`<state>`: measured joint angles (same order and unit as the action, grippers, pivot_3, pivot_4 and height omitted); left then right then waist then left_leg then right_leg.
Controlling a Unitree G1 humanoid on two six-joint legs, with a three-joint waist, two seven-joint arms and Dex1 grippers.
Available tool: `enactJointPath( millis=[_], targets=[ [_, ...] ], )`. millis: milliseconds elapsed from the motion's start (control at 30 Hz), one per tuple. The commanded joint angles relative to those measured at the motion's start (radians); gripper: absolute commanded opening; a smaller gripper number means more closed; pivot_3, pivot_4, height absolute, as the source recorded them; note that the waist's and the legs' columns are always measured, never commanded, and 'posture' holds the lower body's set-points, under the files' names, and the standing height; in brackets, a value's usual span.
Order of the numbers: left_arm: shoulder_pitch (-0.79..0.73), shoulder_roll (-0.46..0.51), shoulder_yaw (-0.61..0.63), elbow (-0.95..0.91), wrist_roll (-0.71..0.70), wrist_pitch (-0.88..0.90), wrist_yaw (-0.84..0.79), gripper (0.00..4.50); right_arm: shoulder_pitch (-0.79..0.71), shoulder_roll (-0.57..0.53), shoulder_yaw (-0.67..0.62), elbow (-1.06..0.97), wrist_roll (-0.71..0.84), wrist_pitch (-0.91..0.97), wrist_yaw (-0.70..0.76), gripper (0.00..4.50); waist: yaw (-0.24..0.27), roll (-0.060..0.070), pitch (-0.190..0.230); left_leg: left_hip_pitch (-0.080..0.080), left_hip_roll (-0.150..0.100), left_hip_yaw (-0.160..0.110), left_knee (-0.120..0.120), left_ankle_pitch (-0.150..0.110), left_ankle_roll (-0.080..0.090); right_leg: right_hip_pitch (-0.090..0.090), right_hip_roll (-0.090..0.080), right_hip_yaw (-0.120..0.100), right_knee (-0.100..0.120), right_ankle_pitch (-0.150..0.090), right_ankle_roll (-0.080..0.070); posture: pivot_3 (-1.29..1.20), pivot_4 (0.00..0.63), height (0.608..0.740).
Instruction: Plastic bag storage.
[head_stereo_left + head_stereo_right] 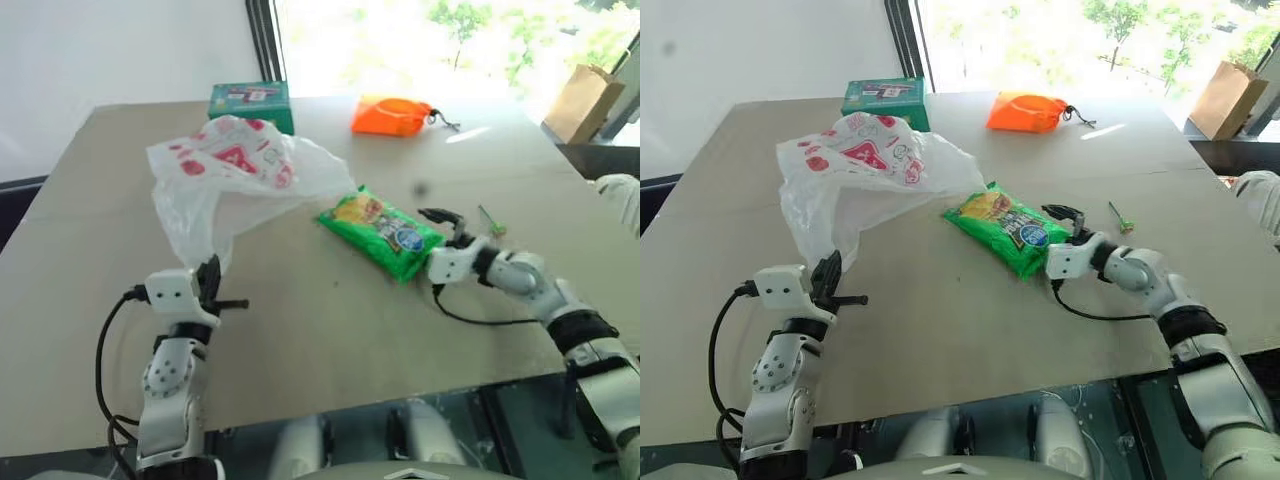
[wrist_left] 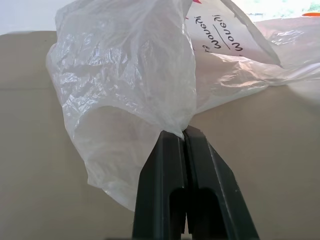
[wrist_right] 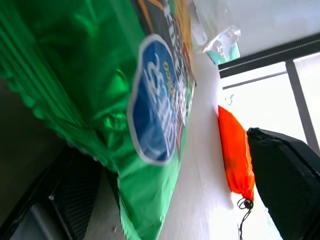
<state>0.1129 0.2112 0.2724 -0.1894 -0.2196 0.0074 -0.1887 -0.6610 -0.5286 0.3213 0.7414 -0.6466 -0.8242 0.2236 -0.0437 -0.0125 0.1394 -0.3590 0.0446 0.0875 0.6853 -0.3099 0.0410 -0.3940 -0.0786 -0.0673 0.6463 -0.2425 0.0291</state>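
The plastic bag point(image 1: 235, 165), crinkly translucent white with red patches, lies bunched on the table's left half. My left gripper point(image 1: 208, 275) is shut on the bag's near edge; in the left wrist view its fingers point(image 2: 170, 170) pinch a fold of the film point(image 2: 130, 75). My right gripper point(image 1: 437, 228) stands open at the near end of a shiny green snack packet point(image 1: 382, 232), to the right of the bag. In the right wrist view the packet point(image 3: 125, 100) lies between the two spread fingers point(image 3: 285, 175).
On the table point(image 1: 330, 330), at the far side, are an orange drawstring pouch point(image 1: 392, 115) and a green box point(image 1: 250, 103). A small green-tipped stick point(image 1: 490, 222) lies just right of my right gripper. A brown paper bag point(image 1: 583, 100) stands beyond the far right corner.
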Motion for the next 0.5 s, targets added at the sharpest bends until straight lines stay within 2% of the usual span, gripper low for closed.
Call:
enactJointPath(
  millis=[33, 100, 167, 200, 433, 467, 500],
  targets=[
    [-0.015, 0.006, 0.005, -0.032, -0.001, -0.014, 0.003, 0.03, -0.045, 0.058, 0.097, 0.089, -0.085, 0.006, -0.063, 4.50, -0.003, 0.000, 0.000, 0.001, 0.001, 0.001, 0.000, 0.000, 0.000, 0.000, 0.000, 0.001, 0.000, 0.000, 0.000, 0.00, 0.150, 0.740],
    [-0.018, 0.004, 0.003, -0.027, 0.000, -0.017, 0.002, 0.03, -0.071, 0.082, 0.117, 0.130, -0.089, 0.005, -0.077, 4.50, -0.003, 0.000, 0.000, 0.001, 0.002, 0.001, 0.000, 0.001, -0.001, 0.000, 0.000, 0.001, 0.001, 0.000, -0.001, 0.00, 0.150, 0.740],
    [-0.018, 0.003, 0.000, -0.027, 0.001, -0.019, 0.000, 0.00, -0.086, 0.096, 0.132, 0.156, -0.091, -0.002, -0.091, 3.96, -0.003, 0.000, 0.000, 0.002, 0.003, 0.002, 0.000, 0.001, -0.002, 0.000, 0.000, 0.002, 0.001, 0.001, -0.002, 0.00, 0.150, 0.740],
    [-0.018, 0.002, -0.002, -0.027, 0.001, -0.019, -0.001, 0.00, -0.091, 0.099, 0.138, 0.166, -0.091, -0.007, -0.097, 3.61, -0.003, 0.000, 0.000, 0.002, 0.003, 0.002, -0.001, 0.001, -0.002, 0.000, 0.000, 0.002, 0.001, 0.001, -0.002, 0.00, 0.150, 0.740],
    [-0.010, 0.001, -0.010, -0.031, -0.006, -0.024, -0.016, 0.00, -0.095, 0.090, 0.162, 0.196, -0.077, -0.030, -0.121, 0.25, -0.001, -0.001, -0.001, -0.001, 0.003, 0.002, -0.001, 0.001, -0.002, -0.003, -0.002, 0.002, 0.001, 0.001, -0.002, 0.00, 0.150, 0.740],
    [-0.009, 0.000, -0.011, -0.033, -0.010, -0.023, -0.020, 0.00, -0.093, 0.087, 0.158, 0.191, -0.067, -0.037, -0.121, 0.03, -0.001, -0.001, -0.001, -0.001, 0.003, 0.002, -0.001, 0.001, -0.002, -0.003, -0.002, 0.001, 0.001, 0.001, -0.002, 0.00, 0.150, 0.740],
    [-0.008, 0.000, -0.016, -0.040, -0.015, -0.020, -0.028, 0.00, -0.087, 0.080, 0.148, 0.176, -0.048, -0.052, -0.118, 0.03, 0.000, -0.001, -0.001, 0.000, 0.003, 0.002, -0.001, 0.001, -0.002, -0.003, -0.002, 0.001, 0.001, 0.001, -0.002, 0.00, 0.150, 0.740]
  ],
)
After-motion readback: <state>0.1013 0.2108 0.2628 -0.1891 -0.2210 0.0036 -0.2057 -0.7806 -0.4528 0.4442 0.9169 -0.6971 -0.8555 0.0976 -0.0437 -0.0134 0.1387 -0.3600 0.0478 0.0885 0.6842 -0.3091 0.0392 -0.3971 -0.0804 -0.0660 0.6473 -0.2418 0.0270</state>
